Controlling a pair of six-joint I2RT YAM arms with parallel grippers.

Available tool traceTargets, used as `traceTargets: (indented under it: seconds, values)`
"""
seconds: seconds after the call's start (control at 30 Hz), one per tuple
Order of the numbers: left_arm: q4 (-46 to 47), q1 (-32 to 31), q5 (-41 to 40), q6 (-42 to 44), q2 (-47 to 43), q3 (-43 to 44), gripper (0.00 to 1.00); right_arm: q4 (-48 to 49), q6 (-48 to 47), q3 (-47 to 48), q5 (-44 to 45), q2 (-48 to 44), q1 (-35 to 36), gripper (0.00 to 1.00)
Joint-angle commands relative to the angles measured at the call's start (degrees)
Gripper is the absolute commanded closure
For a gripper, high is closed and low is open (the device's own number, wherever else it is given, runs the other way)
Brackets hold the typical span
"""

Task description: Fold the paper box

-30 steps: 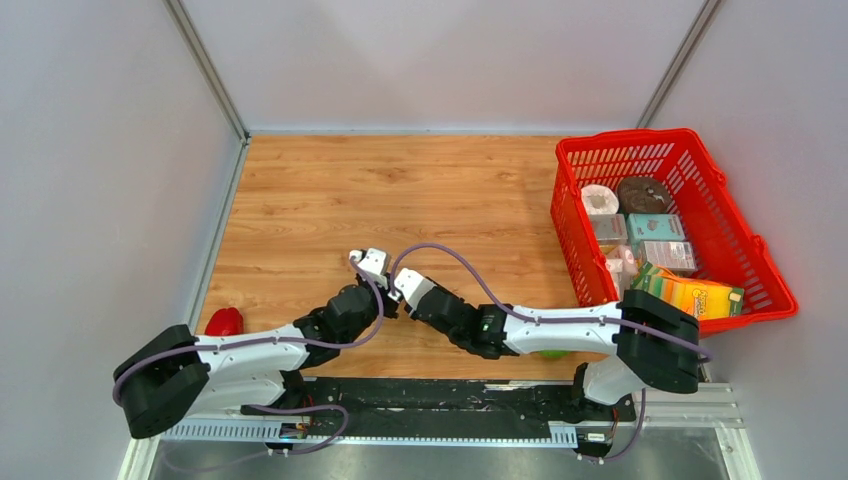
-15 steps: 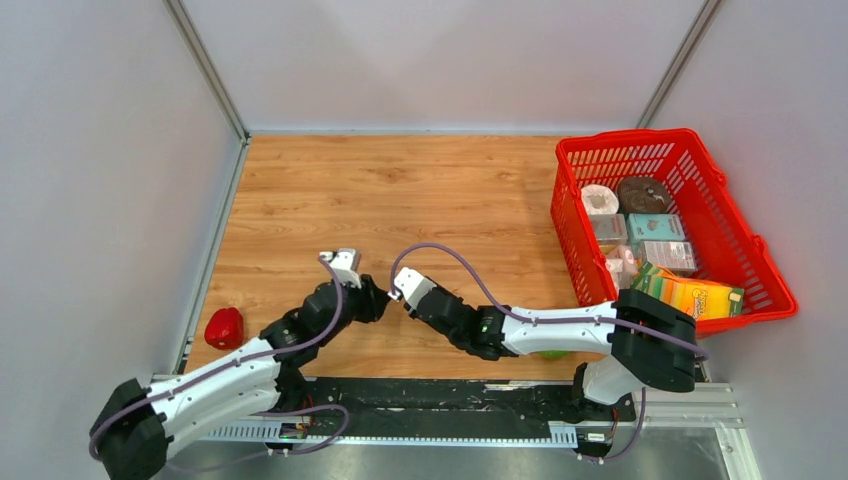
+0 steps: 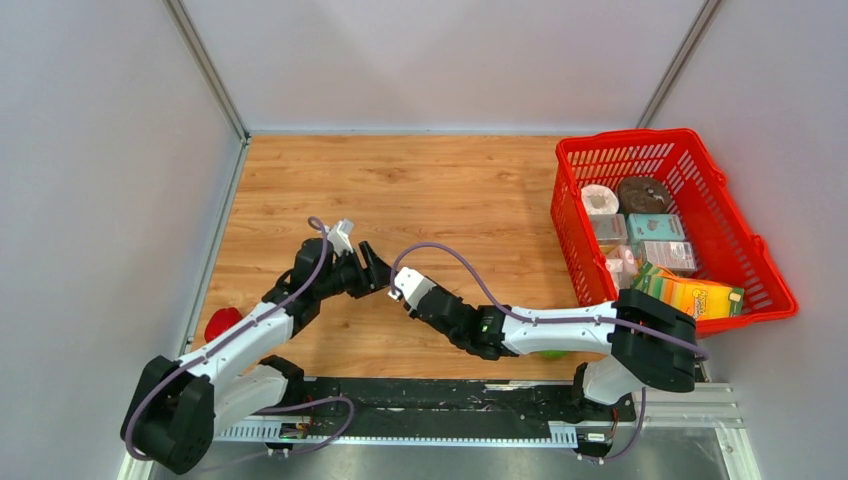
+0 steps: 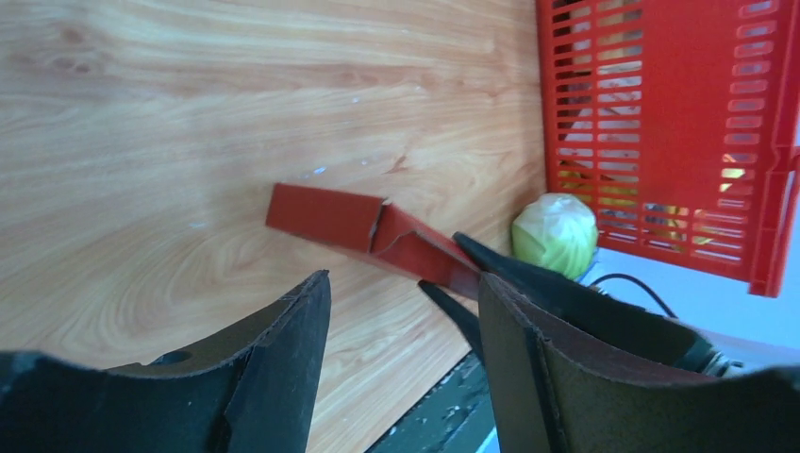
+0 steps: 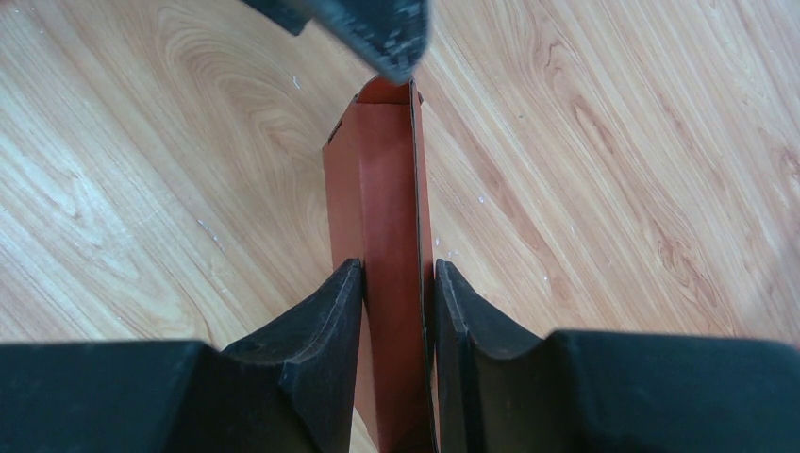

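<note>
The paper box (image 5: 385,189) is a dark red cardboard blank, opened out into a hollow box shape and standing on edge just above the wooden table (image 3: 440,190). My right gripper (image 5: 398,269) is shut on its near end, one finger on each face. In the left wrist view the paper box (image 4: 358,222) runs left from the right gripper's black fingers (image 4: 509,274). My left gripper (image 4: 404,279) is open and a little short of the box, touching nothing. From above, the left gripper (image 3: 368,268) faces the right gripper (image 3: 393,289), and the box between them is hard to make out.
A red mesh basket (image 3: 735,225) full of groceries stands at the right edge. A green cabbage (image 4: 555,233) lies near the right arm's base. A small red pepper (image 3: 222,322) lies at the front left, beside the left arm.
My left gripper has opened and turned. The right gripper has kept its hold and barely moved.
</note>
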Motion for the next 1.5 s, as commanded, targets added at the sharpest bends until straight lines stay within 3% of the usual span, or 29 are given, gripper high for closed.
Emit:
traceTargets:
  seconds: [0.0, 0.07, 0.33, 0.63, 0.97, 1.47]
  values:
    - [1.1, 1.1, 4.5, 0.0, 3.4, 5.9, 0.33, 0.8, 0.2, -0.2, -2.0, 0.7, -0.2, 0.73]
    - [-3.5, 1.1, 3.0, 1.1, 4.7, 8.3, 0.33, 0.6, 0.1, -0.2, -2.2, 0.6, -0.3, 0.73]
    - [-4.1, 1.1, 4.4, 2.0, 11.1, 11.0, 0.37, 0.6, 0.3, -0.2, -3.1, 0.6, -1.1, 0.73]
    - [-8.6, 0.9, 1.7, 2.5, 11.6, 12.2, 0.37, 0.5, 0.1, -0.1, -3.2, 0.4, -1.2, 0.73]
    - [-6.4, 0.1, 1.4, 1.6, 14.3, 13.6, 0.3, 0.6, 0.4, -0.4, -3.5, 0.8, -1.3, 0.73]
    - [-5.1, -0.6, 0.5, -0.8, 19.0, 14.3, 0.38, 0.7, 0.8, -0.4, -3.7, 1.3, -1.4, 0.73]
